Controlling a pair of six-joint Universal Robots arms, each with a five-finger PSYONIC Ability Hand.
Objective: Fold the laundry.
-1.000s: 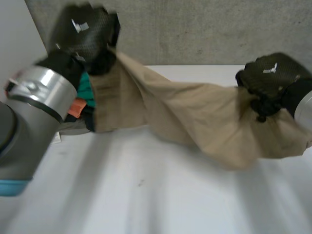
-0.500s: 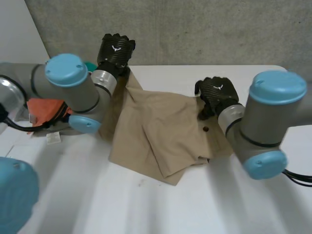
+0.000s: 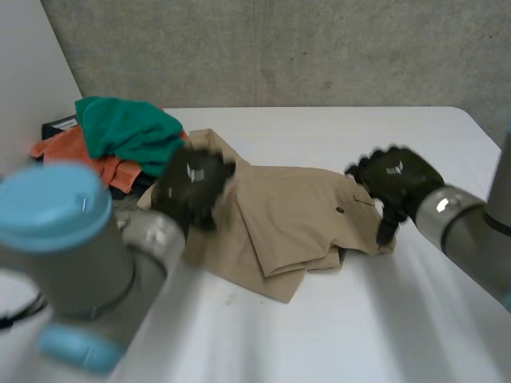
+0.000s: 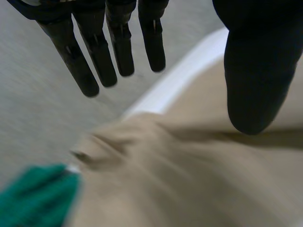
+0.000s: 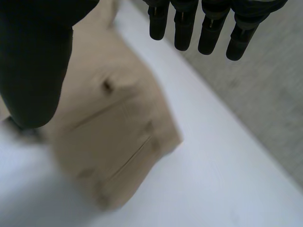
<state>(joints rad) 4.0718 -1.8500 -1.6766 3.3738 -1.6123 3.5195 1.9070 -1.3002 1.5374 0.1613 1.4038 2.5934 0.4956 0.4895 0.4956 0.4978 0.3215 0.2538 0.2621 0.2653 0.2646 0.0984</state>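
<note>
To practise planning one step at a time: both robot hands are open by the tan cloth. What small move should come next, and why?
Probably lower the right robot hand to pinch the cloth at its right edge, beside it. It and the left robot hand are open, holding nothing, and the cloth lies rumpled, not neatly folded.

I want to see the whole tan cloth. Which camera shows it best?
The head view: nearly all the tan cloth shows, lying part-folded. The wrist views each catch one end of it.
</note>
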